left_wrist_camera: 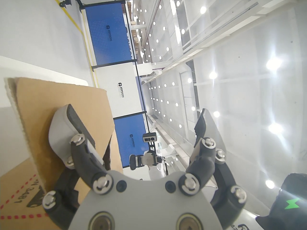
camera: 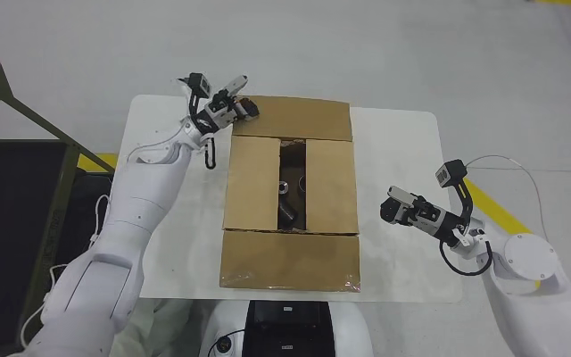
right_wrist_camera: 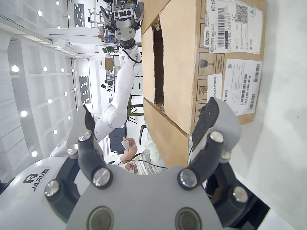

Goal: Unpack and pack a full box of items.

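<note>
A brown cardboard box (camera: pixel 254 183) stands mid-table with its two outer flaps folded outward. The inner flaps leave a narrow gap showing dark items (camera: pixel 290 201) inside. My left gripper (camera: pixel 234 100) is at the box's far left corner, open, with one finger (left_wrist_camera: pixel 69 125) resting on the far flap (left_wrist_camera: pixel 60 96) and nothing between the fingers. My right gripper (camera: pixel 393 203) hovers open to the right of the box, apart from it. In the right wrist view my right gripper (right_wrist_camera: pixel 146 118) faces the labelled side wall of the box (right_wrist_camera: pixel 211 72).
The white table (camera: pixel 401 143) has bare room on both sides of the box. A dark metal frame (camera: pixel 36 125) and black surface stand off the table's left edge. A yellow floor line (camera: pixel 491 205) runs at the right.
</note>
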`<act>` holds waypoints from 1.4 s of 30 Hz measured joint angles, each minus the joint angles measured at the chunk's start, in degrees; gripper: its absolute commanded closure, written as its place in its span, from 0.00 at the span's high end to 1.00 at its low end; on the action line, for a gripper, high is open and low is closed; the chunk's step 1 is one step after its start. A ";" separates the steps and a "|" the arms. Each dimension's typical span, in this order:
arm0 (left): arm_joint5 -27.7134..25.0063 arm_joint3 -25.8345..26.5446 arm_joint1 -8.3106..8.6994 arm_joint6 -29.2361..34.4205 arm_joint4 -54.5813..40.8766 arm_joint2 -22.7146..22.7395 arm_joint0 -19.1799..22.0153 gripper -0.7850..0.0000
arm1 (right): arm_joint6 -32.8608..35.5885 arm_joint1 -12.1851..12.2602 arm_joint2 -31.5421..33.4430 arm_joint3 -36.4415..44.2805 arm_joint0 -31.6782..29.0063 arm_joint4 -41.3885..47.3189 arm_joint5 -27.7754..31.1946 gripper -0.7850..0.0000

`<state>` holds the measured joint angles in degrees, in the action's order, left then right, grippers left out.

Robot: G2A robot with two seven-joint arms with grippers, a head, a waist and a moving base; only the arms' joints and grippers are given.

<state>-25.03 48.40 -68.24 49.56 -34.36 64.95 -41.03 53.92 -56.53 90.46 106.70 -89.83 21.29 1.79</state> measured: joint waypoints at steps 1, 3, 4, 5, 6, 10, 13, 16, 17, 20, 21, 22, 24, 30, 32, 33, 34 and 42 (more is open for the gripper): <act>-0.15 -0.79 -0.08 -0.17 0.52 -0.17 0.36 1.00 | 0.00 0.00 0.00 0.00 0.00 0.00 0.00 1.00; -0.35 -2.56 -0.22 -0.44 1.83 -0.49 1.17 1.00 | 0.00 0.00 0.00 0.00 0.00 0.00 0.00 1.00; -0.44 -3.28 -0.26 -0.49 2.37 -0.59 1.49 1.00 | 0.00 0.00 0.00 0.00 0.00 0.00 0.00 1.00; -0.59 -4.17 -0.28 -0.49 3.16 -0.70 1.90 1.00 | 0.00 0.00 0.00 0.00 0.00 0.00 0.00 1.00; -0.71 -4.76 -0.30 -0.44 3.68 -0.74 2.17 1.00 | 0.00 0.00 0.00 0.00 0.00 0.00 0.00 1.00; -1.00 -6.69 -0.34 0.04 4.53 -0.55 3.02 1.00 | 0.00 0.00 0.00 0.00 0.00 0.00 0.00 1.00; -0.98 -7.77 -0.23 0.91 5.54 -0.37 3.60 1.00 | 0.00 0.00 0.00 0.00 0.00 0.00 0.00 1.00; -1.28 -8.60 -0.07 1.72 6.42 -0.04 3.86 1.00 | 0.00 0.00 0.00 0.00 0.00 0.00 0.00 1.00; -1.52 -8.91 0.00 2.00 6.58 0.13 3.87 1.00 | 0.00 0.00 0.00 0.00 0.00 0.00 0.00 1.00; -2.24 -9.61 0.19 2.37 7.02 0.67 3.86 1.00 | 0.00 0.00 0.00 0.00 0.00 0.00 0.00 1.00; -2.60 -9.79 0.26 2.20 7.13 0.90 3.86 1.00 | 0.00 0.00 0.00 0.00 0.00 0.00 0.00 1.00; -3.09 -9.96 0.32 1.82 7.17 1.19 3.89 1.00 | 0.00 0.00 0.00 0.00 0.00 0.00 0.00 1.00; -4.57 -10.15 0.45 0.44 7.00 2.03 4.01 1.00 | 0.00 0.00 0.00 0.00 0.00 0.00 0.00 1.00; -6.84 -9.69 1.04 -1.00 5.25 4.93 5.06 1.00 | 0.00 0.00 0.00 0.00 0.00 0.00 0.00 1.00; -6.98 -9.08 1.45 0.00 4.90 6.07 5.40 1.00 | 0.00 0.00 0.00 0.00 0.00 0.00 0.00 1.00; -6.98 -8.74 1.64 0.46 4.69 6.60 5.47 1.00 | 0.00 0.00 0.00 0.00 0.00 0.00 0.00 1.00; -6.96 -8.35 1.84 0.96 4.51 7.14 5.50 1.00 | 0.00 0.00 0.00 0.00 0.00 0.00 0.00 1.00; -2.80 -2.83 4.73 11.17 3.98 12.95 3.43 1.00 | 0.00 0.00 0.00 0.00 0.00 0.00 0.00 1.00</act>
<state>-27.84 45.57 -63.51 60.74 -30.38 77.90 -37.60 53.92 -56.53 90.46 106.70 -89.83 21.29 1.79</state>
